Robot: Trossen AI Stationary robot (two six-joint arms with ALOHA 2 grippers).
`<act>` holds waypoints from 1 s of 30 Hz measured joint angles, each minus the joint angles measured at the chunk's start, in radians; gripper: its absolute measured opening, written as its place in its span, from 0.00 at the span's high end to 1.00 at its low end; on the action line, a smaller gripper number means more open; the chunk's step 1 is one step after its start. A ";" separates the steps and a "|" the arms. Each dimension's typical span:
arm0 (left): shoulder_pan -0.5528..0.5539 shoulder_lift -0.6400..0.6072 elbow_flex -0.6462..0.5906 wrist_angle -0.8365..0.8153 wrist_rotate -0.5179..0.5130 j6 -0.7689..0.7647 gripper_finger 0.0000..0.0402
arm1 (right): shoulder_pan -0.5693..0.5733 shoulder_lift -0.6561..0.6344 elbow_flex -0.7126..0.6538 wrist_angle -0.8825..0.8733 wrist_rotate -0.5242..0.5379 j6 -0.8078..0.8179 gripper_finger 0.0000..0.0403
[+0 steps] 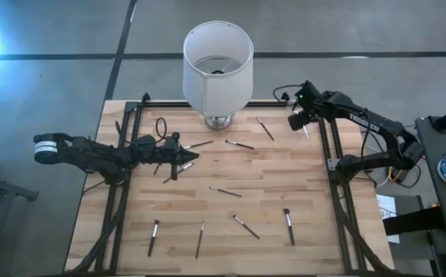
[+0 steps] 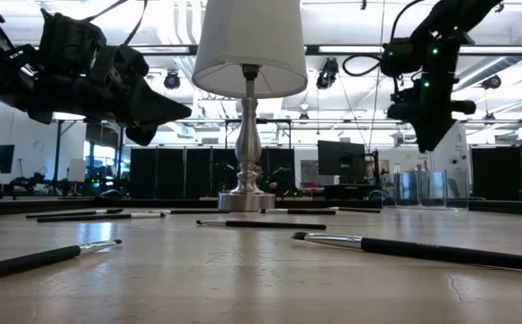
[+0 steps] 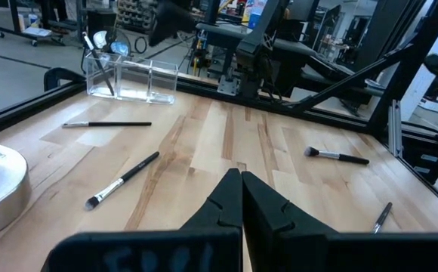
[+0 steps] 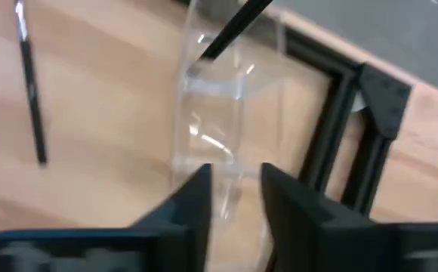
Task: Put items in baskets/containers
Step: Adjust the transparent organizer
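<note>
Right wrist view shows the right gripper [image 4: 234, 200] poised just above the small clear transparent cup [image 4: 215, 113] at the table's far right corner, its dark fingers parted with nothing between them. One thin dark-handled makeup brush [image 4: 230, 30] leans in the cup, long axis tilted, upper end pointing away from the gripper. The drop looks finished; a clean step means lifting straight up without nudging the cup. The left gripper [image 3: 238, 189], pressed together and empty, hovers over the wooden table [image 1: 300, 192] among scattered brushes.
</note>
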 joint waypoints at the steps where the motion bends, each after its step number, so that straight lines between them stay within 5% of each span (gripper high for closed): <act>1: 0.000 0.000 0.000 0.000 0.000 0.000 1.00 | 0.006 0.001 -0.011 -0.007 -0.015 -0.003 0.85; 3: -0.001 0.000 0.000 0.000 0.000 0.000 1.00 | 0.019 0.008 -0.032 -0.009 -0.026 -0.012 0.94; 7: -0.001 0.000 0.000 0.000 0.001 0.004 1.00 | 0.021 0.033 -0.063 -0.006 -0.018 -0.013 0.97; 30: 0.000 0.000 0.000 0.000 0.005 0.005 1.00 | 0.018 0.112 -0.029 0.106 -0.183 0.013 0.98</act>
